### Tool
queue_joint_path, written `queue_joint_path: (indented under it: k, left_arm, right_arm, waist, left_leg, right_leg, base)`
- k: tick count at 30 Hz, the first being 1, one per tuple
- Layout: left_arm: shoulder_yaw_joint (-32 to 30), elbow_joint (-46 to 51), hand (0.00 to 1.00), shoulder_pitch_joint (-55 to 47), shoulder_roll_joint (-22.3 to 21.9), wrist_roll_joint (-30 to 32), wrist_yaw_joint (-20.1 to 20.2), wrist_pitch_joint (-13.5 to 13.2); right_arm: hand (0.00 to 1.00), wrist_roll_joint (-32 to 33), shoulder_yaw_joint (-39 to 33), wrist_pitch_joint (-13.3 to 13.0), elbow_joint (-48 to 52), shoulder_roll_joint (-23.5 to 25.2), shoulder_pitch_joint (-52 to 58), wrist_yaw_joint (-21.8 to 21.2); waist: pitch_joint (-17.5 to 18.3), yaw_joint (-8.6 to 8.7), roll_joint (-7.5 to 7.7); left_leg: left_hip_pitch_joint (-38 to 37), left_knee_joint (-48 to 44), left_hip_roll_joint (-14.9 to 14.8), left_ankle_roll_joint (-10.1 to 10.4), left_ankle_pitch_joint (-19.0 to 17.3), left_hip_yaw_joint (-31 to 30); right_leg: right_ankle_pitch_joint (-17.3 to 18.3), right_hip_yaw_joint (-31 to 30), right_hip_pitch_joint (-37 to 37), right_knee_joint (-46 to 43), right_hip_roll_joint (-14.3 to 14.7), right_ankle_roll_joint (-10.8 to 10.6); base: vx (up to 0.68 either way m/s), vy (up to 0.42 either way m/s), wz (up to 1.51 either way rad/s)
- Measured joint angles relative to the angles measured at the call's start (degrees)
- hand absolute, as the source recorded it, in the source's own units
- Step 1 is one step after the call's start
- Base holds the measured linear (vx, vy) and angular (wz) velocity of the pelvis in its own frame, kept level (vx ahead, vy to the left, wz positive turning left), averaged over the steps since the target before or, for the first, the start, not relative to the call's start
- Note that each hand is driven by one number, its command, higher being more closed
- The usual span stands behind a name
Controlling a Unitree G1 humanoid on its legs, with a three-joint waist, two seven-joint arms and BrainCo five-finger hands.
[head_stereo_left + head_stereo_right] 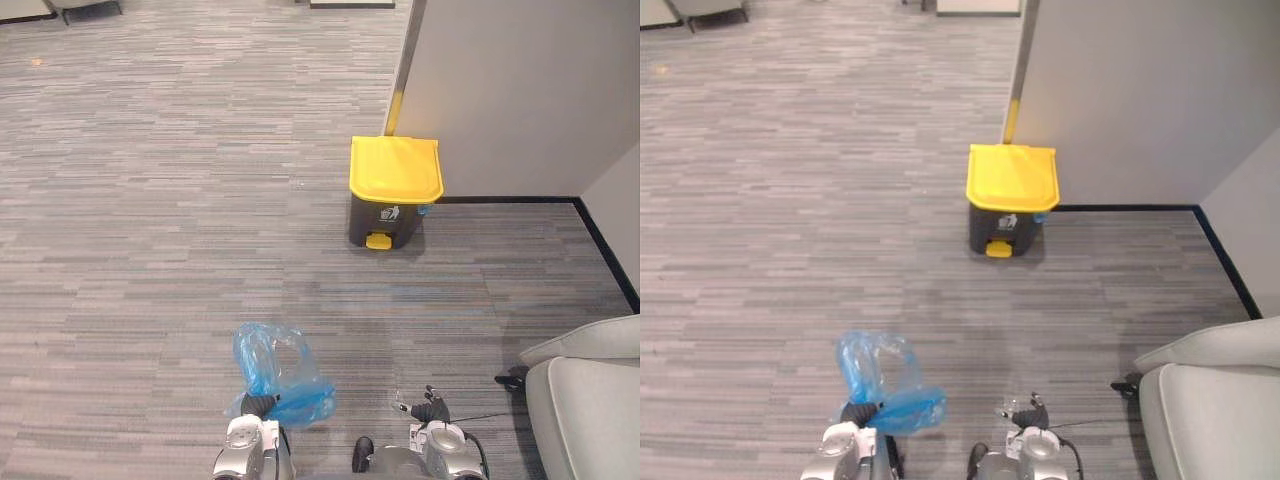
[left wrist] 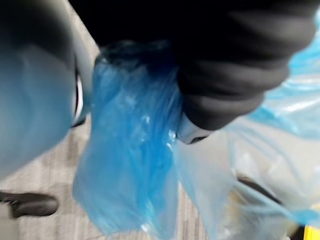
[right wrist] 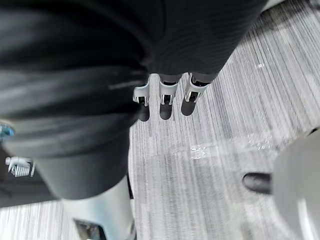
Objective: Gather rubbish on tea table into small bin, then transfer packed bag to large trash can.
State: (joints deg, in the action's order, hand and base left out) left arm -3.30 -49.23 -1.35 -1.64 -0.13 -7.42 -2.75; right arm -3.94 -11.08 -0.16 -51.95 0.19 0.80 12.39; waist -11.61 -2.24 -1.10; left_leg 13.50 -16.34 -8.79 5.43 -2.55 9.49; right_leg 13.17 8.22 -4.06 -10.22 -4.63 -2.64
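My left hand (image 1: 258,405) is shut on the gathered neck of a translucent blue rubbish bag (image 1: 278,372), which hangs just above the carpet at the bottom centre. In the left wrist view the bunched blue plastic (image 2: 132,150) passes beside the hand's dark cover. A dark trash can with a yellow lid (image 1: 395,168) and a yellow pedal (image 1: 378,241) stands ahead against a wall corner, lid down, well beyond the bag. Low at the right, my right hand (image 1: 430,409) holds nothing, its fingers (image 3: 165,102) relaxed above the carpet.
A light partition wall (image 1: 520,90) with a black skirting strip rises behind and to the right of the can. A pale grey armchair (image 1: 590,400) fills the lower right corner. Grey striped carpet (image 1: 150,200) stretches to the left and ahead.
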Motion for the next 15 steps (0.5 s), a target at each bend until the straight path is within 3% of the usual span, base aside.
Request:
queue_joint_path:
  k: [2,3,5,7,8,10,13,15]
  left_arm:
    - [0.1,-1.0,1.0,0.7,1.5,0.0,0.0,-0.4]
    - [0.2,-1.8,1.0,0.6,1.9,0.0,0.0,-0.3]
    - [0.5,-2.6,1.0,0.5,2.2,0.0,0.0,-0.2]
    - [1.1,-3.4,1.0,0.4,2.9,0.0,-0.1,0.0]
    - [2.1,-3.9,1.0,0.4,3.9,0.0,-0.2,0.3]
    - [2.1,-4.3,1.0,0.3,4.6,0.0,-0.2,0.5]
    - [2.0,-5.0,1.0,0.0,5.1,-0.1,-0.3,0.6]
    - [2.0,-5.1,1.0,0.0,5.3,-0.1,-0.2,0.6]
  right_arm:
    - [0.0,-0.1,0.5,0.4,-1.8,1.3,0.6,0.0]
    - [0.0,-0.2,0.5,0.4,-1.8,1.7,1.5,-0.1]
    - [0.0,-0.5,0.5,0.4,-1.7,1.8,1.3,-0.1]
    - [0.0,-0.6,0.6,0.2,-0.8,1.9,1.2,-0.2]
    - [0.0,-0.6,0.6,0.0,-0.9,1.9,0.9,-0.2]
    - [0.0,-0.6,0.6,-0.1,-1.2,1.7,0.1,-0.3]
    - [0.0,-0.6,0.7,-0.6,-1.3,0.9,-1.2,-0.5]
    - [0.0,-0.6,0.7,-0.7,-1.4,-0.1,-2.1,-0.5]
  waist:
    - [1.7,0.04,3.58]
    - [2.0,-0.12,4.29]
    - [2.0,-0.43,4.13]
    - [1.9,-0.41,3.82]
    - [1.7,0.25,3.61]
    - [1.4,0.29,3.15]
    - [0.8,1.23,2.16]
    - [0.3,2.06,1.36]
  left_leg:
    - [-0.9,0.0,3.6,-2.0,-3.0,2.3]
    - [-1.5,-0.7,4.5,-2.5,-4.9,3.4]
    - [-4.9,-0.3,5.5,-3.5,-7.6,5.7]
    - [-8.9,0.9,6.1,-4.4,-9.0,7.4]
    - [-11.8,2.3,6.6,-5.3,-9.5,7.1]
    - [-16.3,5.7,6.5,-5.3,-9.7,6.4]
    - [-20.6,9.1,5.2,-4.9,-9.9,5.6]
    - [-22.9,10.1,3.8,-4.9,-9.9,5.1]
  right_leg:
    - [0.6,-2.4,-0.9,0.8,-3.9,-1.5]
    - [0.5,-3.1,-0.6,-0.6,-5.3,-1.8]
    - [0.1,-5.5,2.2,-9.3,-6.8,-2.4]
    - [-1.7,-7.6,8.4,-24.8,-8.0,-4.4]
    - [-0.7,-7.1,11.7,-33.9,-8.1,-4.6]
    - [2.1,-3.4,15.5,-40.2,-7.1,-2.7]
    - [4.6,1.7,20.5,-36.3,-4.4,0.1]
    - [2.4,3.7,23.7,-24.2,-2.2,0.9]
  base:
    - [0.45,0.282,-0.23]
    - [0.43,0.232,-0.24]
    - [0.37,0.246,-0.53]
    - [0.39,0.23,-0.3]
    - [0.37,0.131,0.11]
    - [0.36,0.066,0.14]
    - [0.39,-0.059,0.23]
    - [0.36,-0.143,0.3]
